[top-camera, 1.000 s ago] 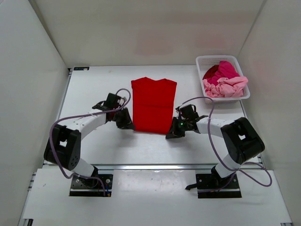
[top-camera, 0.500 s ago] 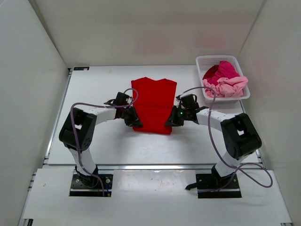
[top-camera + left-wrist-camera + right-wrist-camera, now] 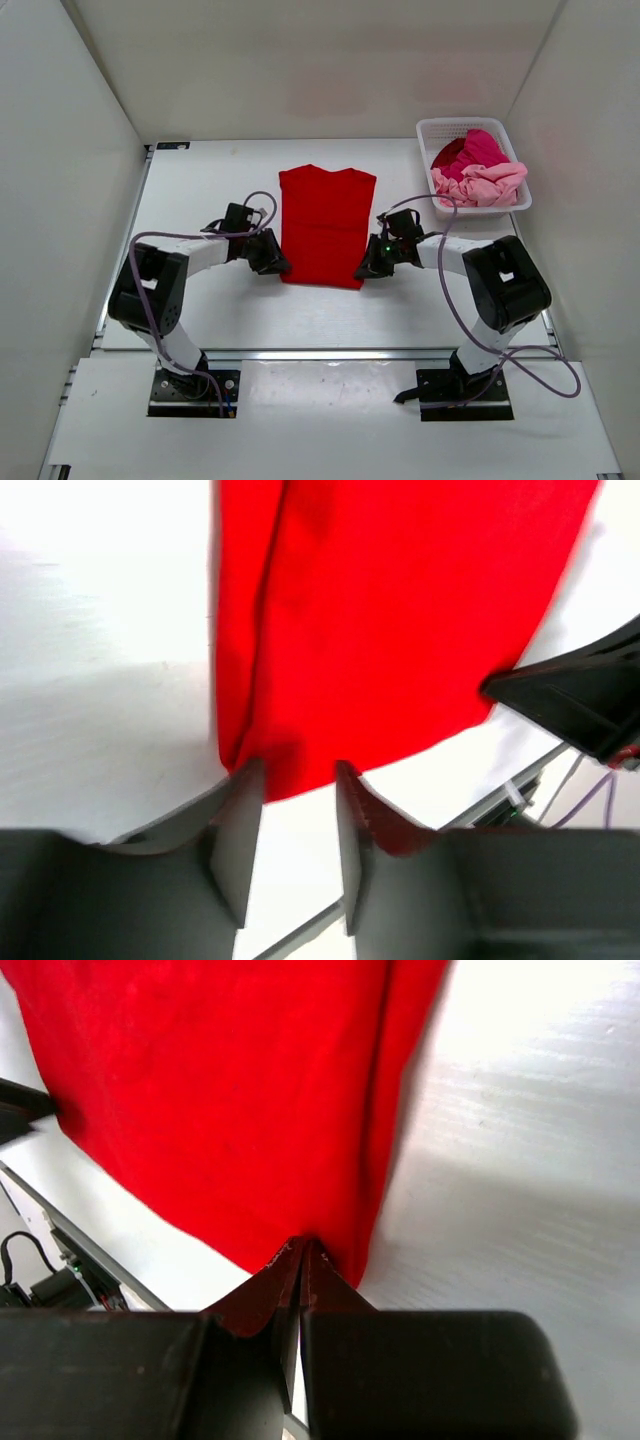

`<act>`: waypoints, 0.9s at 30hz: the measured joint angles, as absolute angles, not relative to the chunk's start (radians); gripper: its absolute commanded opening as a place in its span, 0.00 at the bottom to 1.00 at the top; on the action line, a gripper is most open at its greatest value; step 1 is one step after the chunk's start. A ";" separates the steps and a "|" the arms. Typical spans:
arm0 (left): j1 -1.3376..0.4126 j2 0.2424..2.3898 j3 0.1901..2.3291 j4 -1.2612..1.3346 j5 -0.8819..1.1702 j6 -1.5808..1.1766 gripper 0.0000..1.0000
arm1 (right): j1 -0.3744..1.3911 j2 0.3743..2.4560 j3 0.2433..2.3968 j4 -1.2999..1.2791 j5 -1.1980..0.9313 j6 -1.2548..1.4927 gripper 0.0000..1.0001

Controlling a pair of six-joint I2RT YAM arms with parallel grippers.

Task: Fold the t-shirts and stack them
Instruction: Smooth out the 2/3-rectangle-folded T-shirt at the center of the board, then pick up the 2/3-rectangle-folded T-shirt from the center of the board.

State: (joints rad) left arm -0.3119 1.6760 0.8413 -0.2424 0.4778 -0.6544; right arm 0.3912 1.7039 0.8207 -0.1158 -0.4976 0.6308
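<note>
Red t-shirt (image 3: 326, 225) is lying folded mid-table (image 3: 200, 200), long axis running away from the arms, collar (image 3: 328, 171) far. Both arms are reaching low to its near corners: left gripper (image 3: 297, 773) gaping narrowly at the hem, right gripper (image 3: 302, 1244) pressing closed there.

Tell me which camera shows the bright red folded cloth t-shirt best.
The top external view: the whole bright red cloth t-shirt lies flat on the white table, collar to hem. The left and right wrist views each show only its near hem end, close up, never the collar.
</note>
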 measured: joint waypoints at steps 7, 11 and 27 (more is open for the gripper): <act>-0.286 1.519 0.819 -0.260 0.450 -0.624 0.64 | 0.391 1.626 0.820 -0.152 -0.495 0.627 0.24; -0.281 1.538 0.778 -0.266 0.439 -0.612 0.64 | 0.391 1.576 0.807 -0.142 -0.497 0.630 0.38; -0.319 1.648 0.744 -0.179 0.459 -0.681 0.22 | 0.405 1.613 0.716 -0.087 -0.513 0.677 0.24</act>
State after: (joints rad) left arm -0.3195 1.6482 0.7441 -0.1795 0.4591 -0.6807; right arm 0.4053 1.6135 0.7162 -0.0868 -0.5133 0.6765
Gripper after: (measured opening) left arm 0.280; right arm 0.291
